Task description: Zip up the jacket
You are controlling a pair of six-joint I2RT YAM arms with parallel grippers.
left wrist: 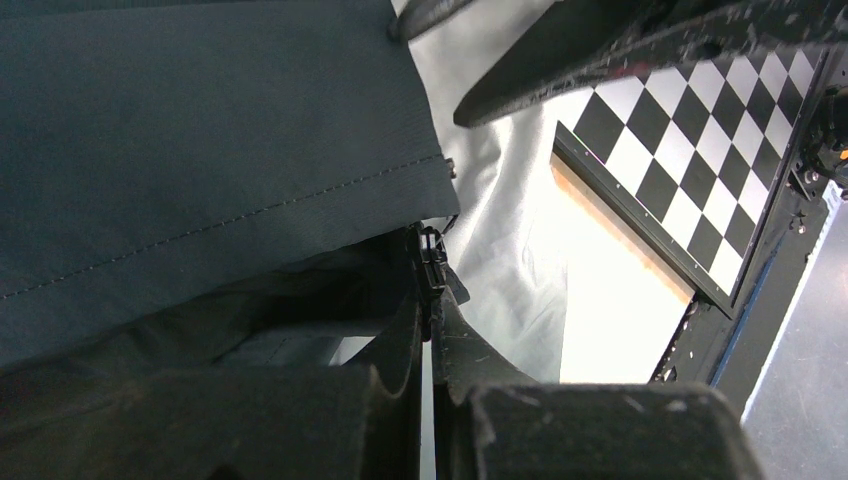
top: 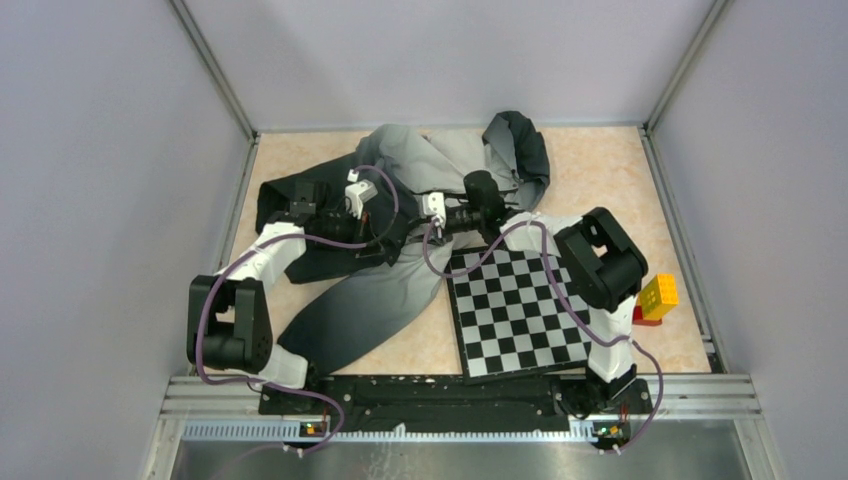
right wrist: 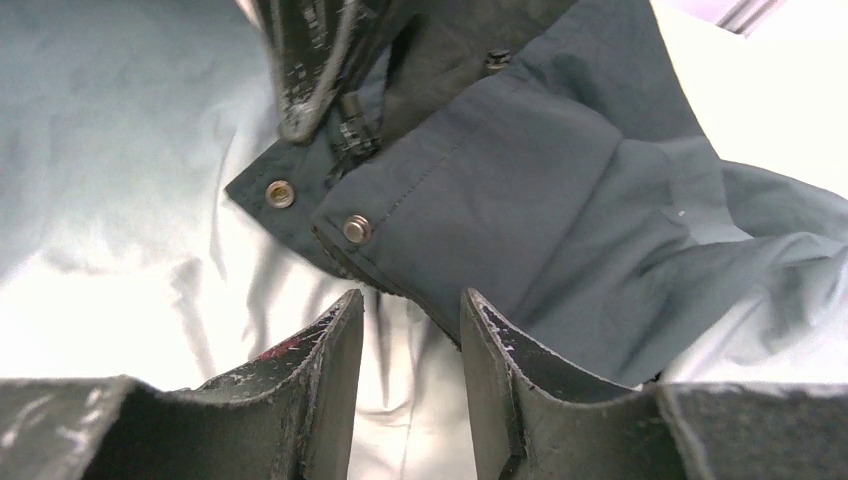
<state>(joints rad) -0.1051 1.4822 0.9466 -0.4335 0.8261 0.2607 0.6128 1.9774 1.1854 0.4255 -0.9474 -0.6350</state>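
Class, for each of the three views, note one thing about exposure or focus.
Top external: even light, sharp, soft shadows. Left wrist: the table beside the chessboard is blown out white, the left gripper dark and soft up close. Right wrist: the jacket glares where pale, while its snaps stay crisp.

Blk/white arms; purple cables

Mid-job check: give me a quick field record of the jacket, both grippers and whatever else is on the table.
jacket: crumpled across the table's middle and far side
left gripper: shut on the jacket's zipper end at the hem
right gripper: open, facing the hem corner with two snaps, not gripping
other items: chessboard near right; yellow block at the right edge
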